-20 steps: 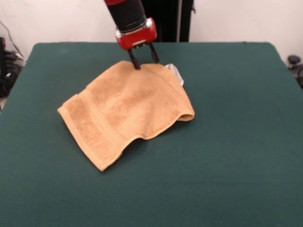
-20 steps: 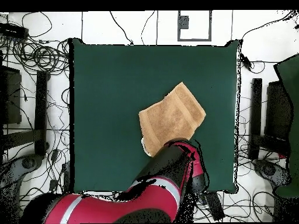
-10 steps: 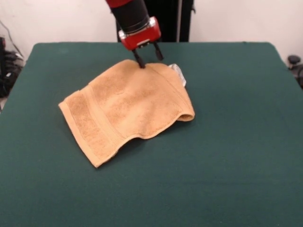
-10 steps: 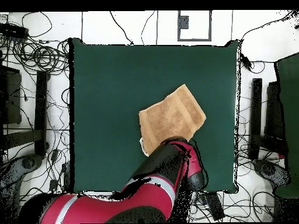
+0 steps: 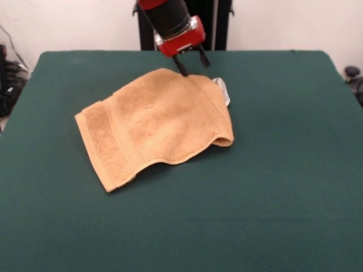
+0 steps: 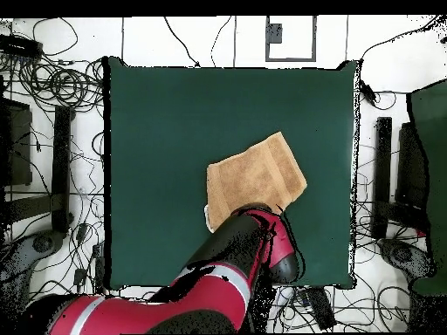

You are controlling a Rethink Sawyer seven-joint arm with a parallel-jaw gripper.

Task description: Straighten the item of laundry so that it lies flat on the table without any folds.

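Note:
The golden-tan towel (image 5: 159,122) lies rumpled on the dark green table (image 5: 283,187), left of centre. Its right side is doubled under in a rounded fold, and the near edge is wavy and stands off the felt. A border band runs along its left end. The white tag (image 5: 223,90) pokes out at the far right corner. My gripper (image 5: 194,68) hangs from the red wrist at the towel's far edge and is open at that edge, which rises toward it. In the overhead view the towel (image 6: 253,179) shows with my arm (image 6: 249,249) covering its near edge and hiding the gripper.
The table (image 6: 175,113) spreads wide around the towel on all sides. Cables and stands (image 6: 52,140) lie on the floor beyond the table's edges. The black pedestal (image 5: 193,22) stands behind the far edge.
My gripper has moved up and to the right along the far side, pulling the towel's far edge with it. The towel's near left corner has slid away from the front edge.

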